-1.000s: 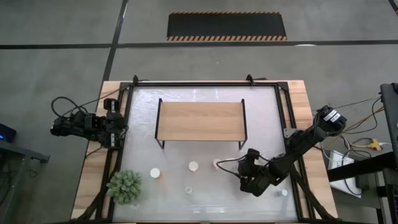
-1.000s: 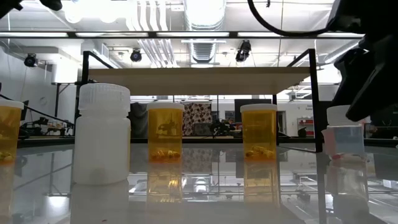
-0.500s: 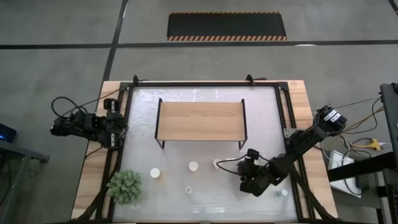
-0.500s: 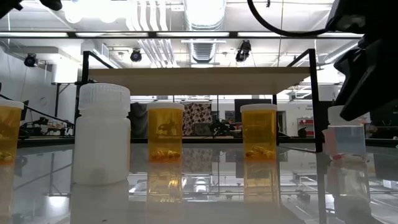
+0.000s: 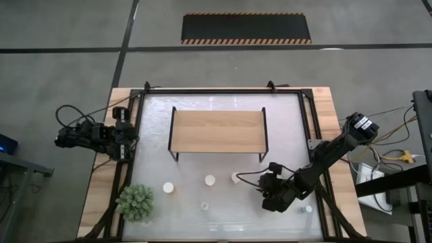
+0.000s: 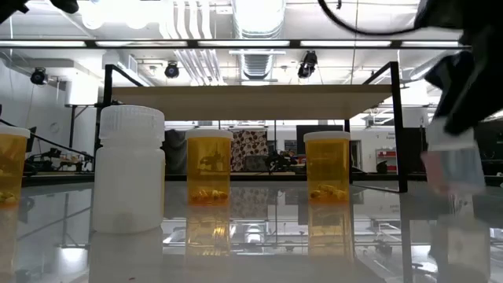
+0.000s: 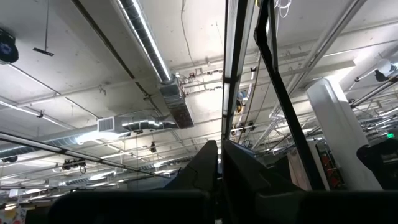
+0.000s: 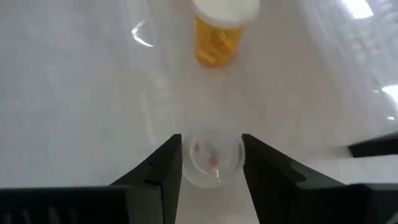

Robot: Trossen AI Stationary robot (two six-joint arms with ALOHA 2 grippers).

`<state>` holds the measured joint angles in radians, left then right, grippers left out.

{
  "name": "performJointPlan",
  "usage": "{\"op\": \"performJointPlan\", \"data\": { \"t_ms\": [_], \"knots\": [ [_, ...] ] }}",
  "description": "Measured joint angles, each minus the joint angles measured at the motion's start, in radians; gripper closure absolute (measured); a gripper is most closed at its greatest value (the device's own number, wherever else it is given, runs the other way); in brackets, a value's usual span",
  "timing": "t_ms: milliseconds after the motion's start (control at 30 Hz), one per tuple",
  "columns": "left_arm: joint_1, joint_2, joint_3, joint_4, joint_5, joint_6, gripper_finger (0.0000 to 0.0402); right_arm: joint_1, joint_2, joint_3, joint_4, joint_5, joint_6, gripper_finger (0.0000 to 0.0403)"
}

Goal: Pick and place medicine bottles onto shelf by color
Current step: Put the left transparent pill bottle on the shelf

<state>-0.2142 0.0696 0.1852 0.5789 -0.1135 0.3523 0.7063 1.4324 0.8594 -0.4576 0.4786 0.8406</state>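
Note:
My right gripper [image 5: 260, 186] is shut on a small clear white-capped bottle [image 8: 211, 160], near the table's front, right of centre. The low view shows this bottle [image 6: 454, 161] tilted and just off the glass. An orange bottle [image 8: 217, 34] stands ahead of the fingers. More bottles stand on their bases along the front: two orange ones [image 6: 209, 165] [image 6: 327, 165] and a white one [image 6: 130, 169]. The wooden shelf [image 5: 218, 130] stands on black legs behind them. My left gripper [image 7: 219, 163] is shut, pointing up at the table's left edge. My right gripper pinches the clear bottle's round cap between its two fingers, one on each side. The fingers slant down at it from the table's right. The bottle is tilted and raised a little off the table.
A green spiky plant [image 5: 135, 202] sits at the front left corner. Another small bottle [image 5: 308, 209] stands near the front right, beside my right arm. A black frame [image 5: 307, 135] borders the glass top. The shelf top is bare wood.
My right gripper has risen slightly with the clear bottle. The bottle stood upright on the glass before; it now hangs tilted just above it. The other bottles have not moved.

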Motion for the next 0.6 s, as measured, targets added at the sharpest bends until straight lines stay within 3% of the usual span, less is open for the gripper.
{"op": "performJointPlan", "data": {
  "t_ms": [233,433,600],
  "knots": [
    [0.000,0.000,0.000,-0.004,0.000,-0.001,0.0396,0.000,-0.054,0.150,-0.126,-0.060,0.011,0.0268],
    [0.000,0.000,-0.001,-0.015,0.000,-0.001,0.0396,0.008,-0.041,0.355,-0.372,-0.061,0.062,0.0268],
    [0.000,0.000,-0.001,-0.036,0.000,-0.004,0.0396,0.009,-0.020,0.516,-0.427,-0.060,0.005,0.0268]
  ]
}}
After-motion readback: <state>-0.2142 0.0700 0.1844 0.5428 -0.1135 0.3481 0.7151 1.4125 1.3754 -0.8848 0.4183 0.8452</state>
